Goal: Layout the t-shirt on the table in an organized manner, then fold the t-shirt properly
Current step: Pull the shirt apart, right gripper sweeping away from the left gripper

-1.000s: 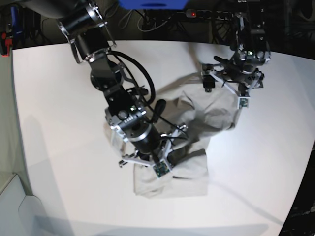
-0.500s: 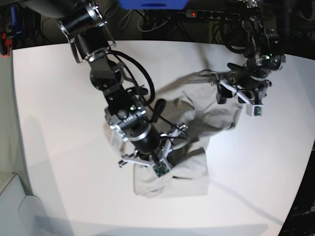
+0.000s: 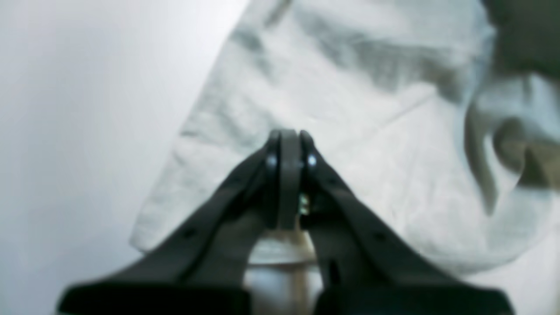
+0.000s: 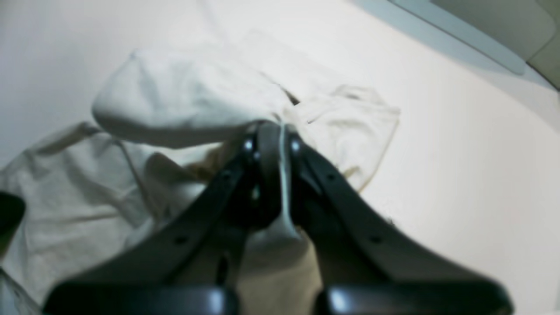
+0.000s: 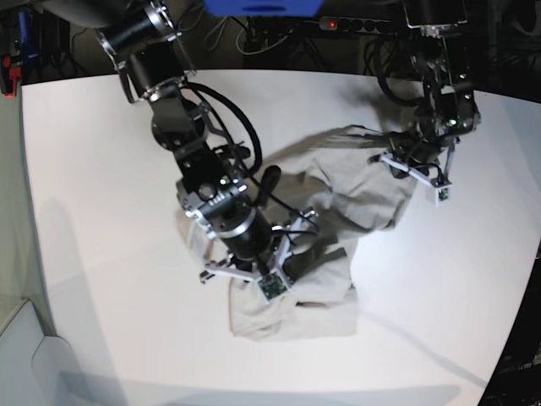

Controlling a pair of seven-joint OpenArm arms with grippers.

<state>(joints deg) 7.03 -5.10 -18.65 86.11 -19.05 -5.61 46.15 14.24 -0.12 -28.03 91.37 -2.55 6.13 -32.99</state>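
The light grey-beige t-shirt [image 5: 359, 182] lies crumpled on the white table [image 5: 101, 169]. In the base view my right gripper [image 5: 275, 266] is down at the shirt's near part. The right wrist view shows that gripper [image 4: 273, 127] shut on a fold of the t-shirt [image 4: 175, 100], with a pale edge pinched between the fingers. My left gripper [image 5: 412, 162] sits at the shirt's far right edge. Its jaws [image 3: 286, 135] are shut over the t-shirt [image 3: 350, 87], and a pale strip of cloth shows between the fingers behind the tips.
A power strip [image 5: 338, 24] with a red light and cables runs along the dark back edge, beside a blue object [image 5: 262, 7]. The table's right edge [image 5: 528, 279] curves close to the left arm. A grey ledge [image 4: 472, 39] borders the table [image 4: 459, 153].
The left arm swung right and came down onto the shirt's far right edge, and its gripper went from open to shut. The right arm with its pinched fold shifted only slightly.
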